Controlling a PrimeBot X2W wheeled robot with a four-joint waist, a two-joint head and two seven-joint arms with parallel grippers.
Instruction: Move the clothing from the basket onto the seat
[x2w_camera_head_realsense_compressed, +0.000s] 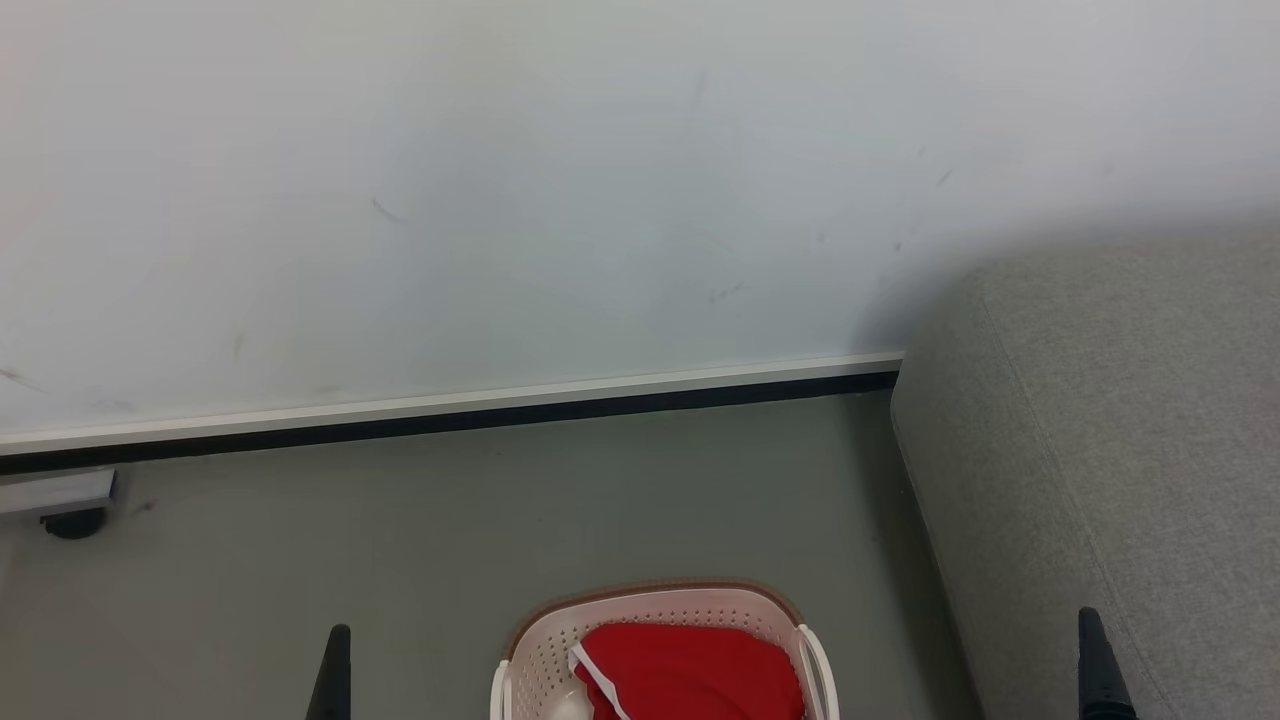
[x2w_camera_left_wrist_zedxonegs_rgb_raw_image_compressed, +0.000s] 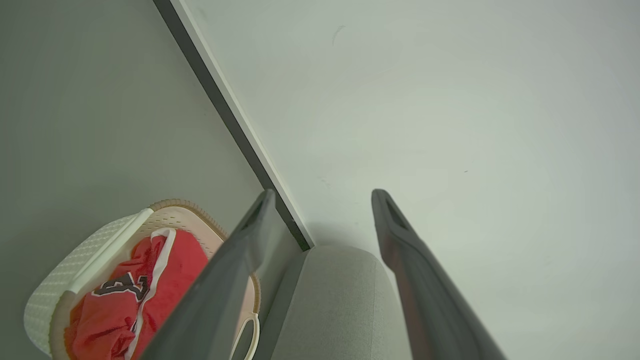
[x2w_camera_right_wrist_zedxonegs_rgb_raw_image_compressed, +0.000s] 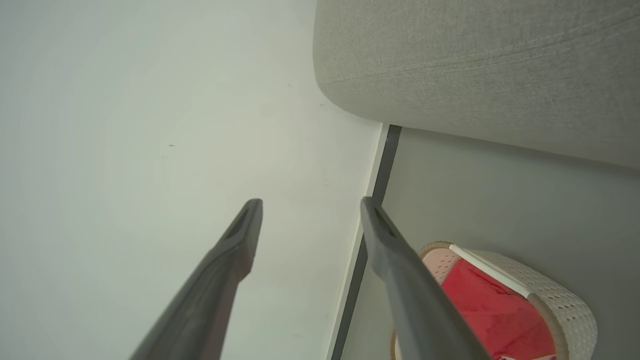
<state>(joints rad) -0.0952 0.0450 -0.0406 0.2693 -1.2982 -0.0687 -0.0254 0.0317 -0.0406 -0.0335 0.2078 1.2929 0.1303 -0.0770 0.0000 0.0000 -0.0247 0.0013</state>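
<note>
Nearest the robot, the left tool (x2w_camera_left_wrist_zedxonegs_rgb_raw_image_compressed: 324, 196) is released, its two dark fingers (x2w_camera_left_wrist_zedxonegs_rgb_raw_image_compressed: 225, 280) spread wide and gripping nothing. The right tool (x2w_camera_right_wrist_zedxonegs_rgb_raw_image_compressed: 310, 202) is spread and empty in the same way. In the head view one fingertip of each rises from the bottom edge, on either side of the basket (x2w_camera_head_realsense_compressed: 540, 650), and the right one overlaps the seat (x2w_camera_head_realsense_compressed: 1120, 450). The basket stands on the grey floor (x2w_camera_head_realsense_compressed: 400, 560). The clothing (x2w_camera_head_realsense_compressed: 700, 670), bright red with white trim, lies bunched inside it. The left wrist view shows black-and-white lettering on the fabric. The grey seat stands to the robot's right, near the basket but apart from it. Farther off at the left, a dark caster (x2w_camera_head_realsense_compressed: 72, 522) sits by the skirting board (x2w_camera_head_realsense_compressed: 450, 412). The skirting board runs along the foot of the pale wall (x2w_camera_head_realsense_compressed: 500, 200) to the seat's far corner.
</note>
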